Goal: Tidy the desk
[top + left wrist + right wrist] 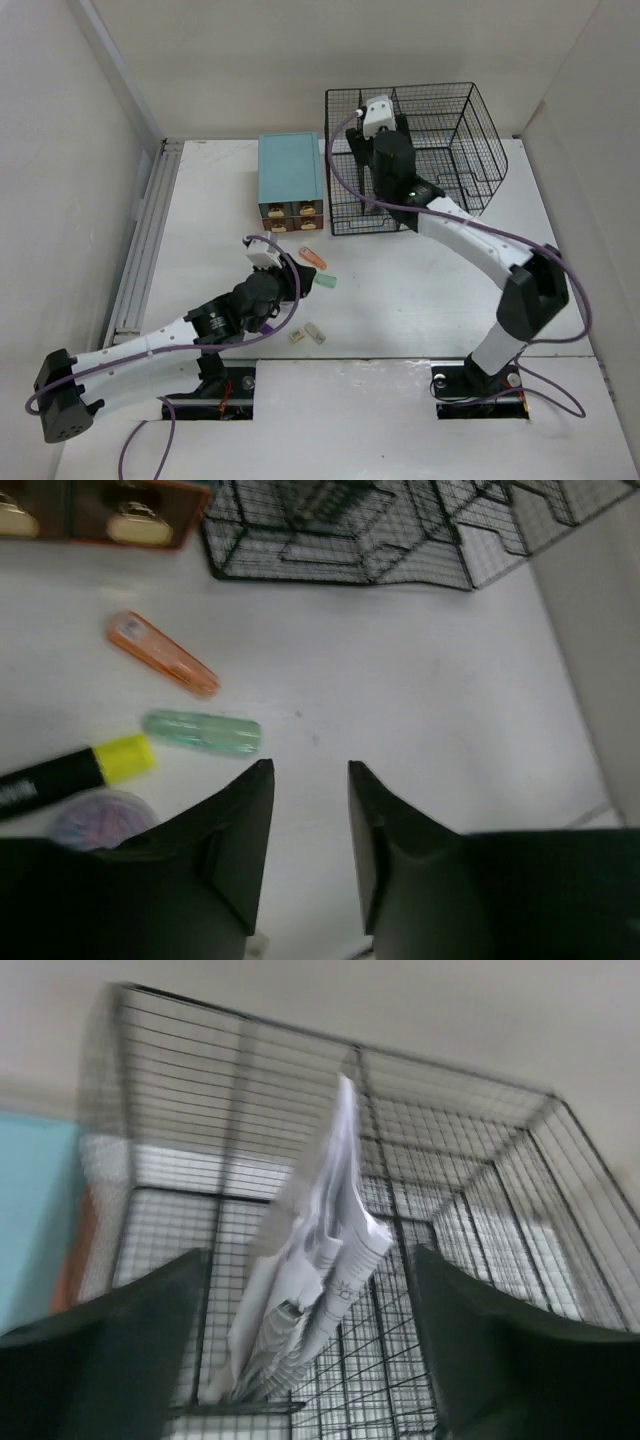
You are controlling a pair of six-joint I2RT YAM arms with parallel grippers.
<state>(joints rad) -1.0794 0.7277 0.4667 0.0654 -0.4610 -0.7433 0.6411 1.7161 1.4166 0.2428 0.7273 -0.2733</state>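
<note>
The white desk (215, 235) has a grey rail (140, 250) along its left edge. My left gripper (298, 279) hovers low over the desk's middle, open and empty (310, 770). Just ahead of it lie a green capsule-shaped item (202, 731), an orange one (162, 653) and a black marker with a yellow cap (75, 768). My right gripper (374, 138) reaches into the black wire rack (430, 150). Its jaws are wide open (310, 1252) on either side of a sheaf of white papers (330, 1190) that stands in the rack, not touching it.
A teal-topped drawer box (291, 178) stands left of the rack; its brown drawer fronts show in the left wrist view (100, 515). Two small pale items (308, 334) lie near the front edge. A bluish round thing (100, 815) sits by the left finger.
</note>
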